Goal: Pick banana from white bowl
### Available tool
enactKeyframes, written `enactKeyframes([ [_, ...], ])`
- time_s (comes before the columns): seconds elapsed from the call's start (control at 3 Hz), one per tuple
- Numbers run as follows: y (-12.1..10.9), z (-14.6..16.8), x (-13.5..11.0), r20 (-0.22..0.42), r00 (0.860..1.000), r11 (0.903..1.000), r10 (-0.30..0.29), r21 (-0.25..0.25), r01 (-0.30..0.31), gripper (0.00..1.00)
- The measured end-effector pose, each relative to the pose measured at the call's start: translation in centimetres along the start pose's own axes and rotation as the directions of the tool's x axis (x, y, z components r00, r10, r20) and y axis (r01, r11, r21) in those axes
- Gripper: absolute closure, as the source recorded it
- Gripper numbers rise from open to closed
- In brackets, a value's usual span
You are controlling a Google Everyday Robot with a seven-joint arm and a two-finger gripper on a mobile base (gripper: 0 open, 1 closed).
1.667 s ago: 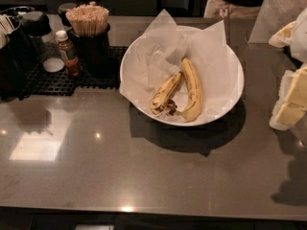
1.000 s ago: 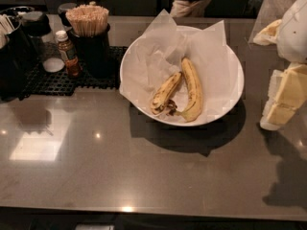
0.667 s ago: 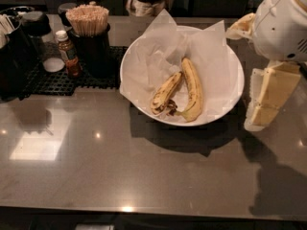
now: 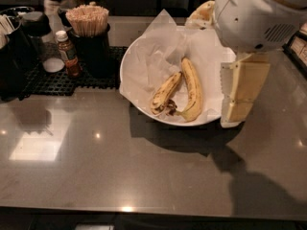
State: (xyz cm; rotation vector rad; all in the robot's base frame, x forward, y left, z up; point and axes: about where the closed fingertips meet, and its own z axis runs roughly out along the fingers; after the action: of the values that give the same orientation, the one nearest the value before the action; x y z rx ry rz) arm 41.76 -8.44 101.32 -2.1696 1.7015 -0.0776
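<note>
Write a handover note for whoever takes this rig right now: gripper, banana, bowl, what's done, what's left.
Gripper: the pale two-finger gripper hangs at the right rim of the large round white bowl. Nothing is visible in it, and it is clear of both fruits.
Things: the short brown-speckled yellow banana lies in the bowl on crinkled white paper, just left of a longer, cleaner yellow banana. Their lower ends meet.
Done: the arm is at the bowl, with no grasp yet.
Left: shift left over the speckled one, descend, grasp, lift out.
</note>
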Motion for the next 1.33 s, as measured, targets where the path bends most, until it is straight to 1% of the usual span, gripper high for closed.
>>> enactKeyframes([
  [0.33, 0.0, -0.7, -0.4, 0.000, 1.000, 0.9998, -0.005, 0.020, 0.005, 0.00],
  [0.67, -0.2, -1.1, -0.5, 0.045, 0.999, 0.9976, 0.018, 0.066, -0.021, 0.00],
  [1.0, -1.2, -0.8, -1.8, 0.124, 0.992, 0.9960, -0.024, 0.088, 0.013, 0.00],
  [1.33, -3.1, 0.7, -3.5, 0.180, 0.979, 0.9942, -0.093, 0.070, 0.082, 0.00],
])
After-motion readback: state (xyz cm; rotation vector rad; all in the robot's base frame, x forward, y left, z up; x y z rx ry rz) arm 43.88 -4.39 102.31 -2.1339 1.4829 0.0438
